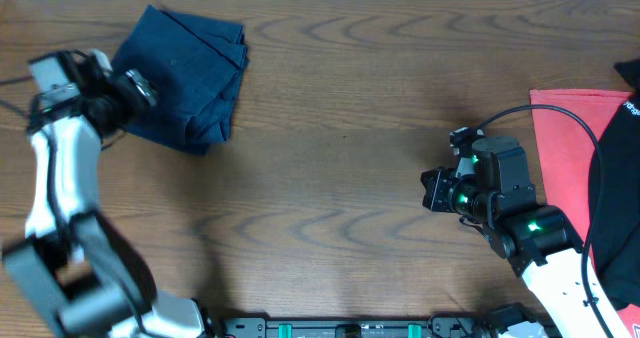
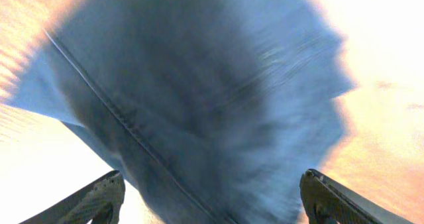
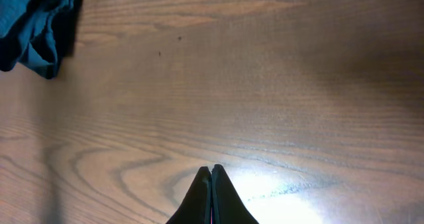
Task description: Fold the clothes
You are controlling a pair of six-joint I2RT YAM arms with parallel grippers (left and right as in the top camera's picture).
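A folded dark navy denim garment (image 1: pixel 185 78) lies at the far left of the wooden table (image 1: pixel 340 148). My left gripper (image 1: pixel 138 88) hovers at its left edge, open and empty. In the left wrist view the blurred denim (image 2: pixel 199 98) with a seam fills the middle of the frame, and the gripper's (image 2: pixel 212 197) two fingers are spread wide on either side. My right gripper (image 1: pixel 432 190) is shut and empty at the right middle of the table. The right wrist view shows its closed fingertips (image 3: pixel 211 174) over bare wood, with the garment (image 3: pixel 36 25) at the top left. No button or label shows.
A red cloth (image 1: pixel 570 148) lies at the right edge with a black garment (image 1: pixel 615 178) on it. A black rail (image 1: pixel 350 328) runs along the front edge of the table.
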